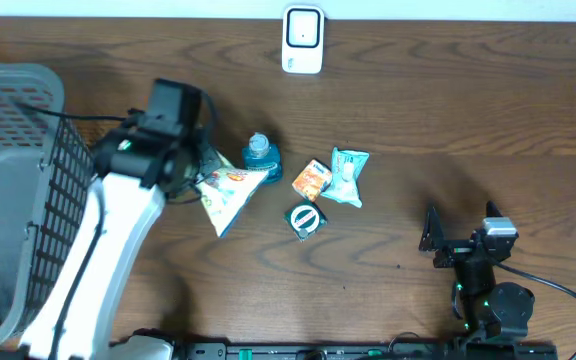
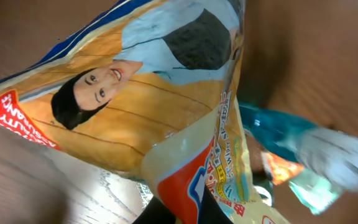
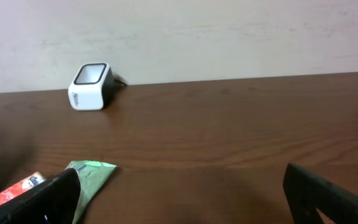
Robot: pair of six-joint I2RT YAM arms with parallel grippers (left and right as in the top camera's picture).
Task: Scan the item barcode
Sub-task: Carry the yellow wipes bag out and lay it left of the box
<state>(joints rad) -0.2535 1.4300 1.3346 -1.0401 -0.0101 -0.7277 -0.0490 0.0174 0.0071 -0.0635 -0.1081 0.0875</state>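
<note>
Ten entries, largest first: one dark brown wood-grain table [image 1: 468, 110], filling the overhead frame; one grey plastic mesh basket [image 1: 8, 90], at the left edge of the frame; one white left arm [image 1: 108, 230], rising from the lower left toward centre-left just beside the basket, its left gripper [image 1: 196, 176] clamped tight on the next entry; one yellow-and-orange crinkly snack bag [image 1: 230, 192] printed with a smiling face, centre-left, fanning down and right from the jaws and filling the left wrist view, where two dark fingers show at the bottom edge; one black right gripper [image 1: 461, 228], lower right, jaws spread wide and holding nothing, well apart from the goods; one white boxy barcode scanner [image 1: 302, 40] with a dark window, top centre, well apart from the bag; one pale teal foil pouch [image 1: 348, 175], centre; one blue plastic bottle [image 1: 261, 155], just beside the bag's upper right corner; one small orange packet [image 1: 311, 180], between bottle and pouch, touching the pouch; one square dark green packet [image 1: 305, 218], just below the orange packet, label too small to read.
</note>
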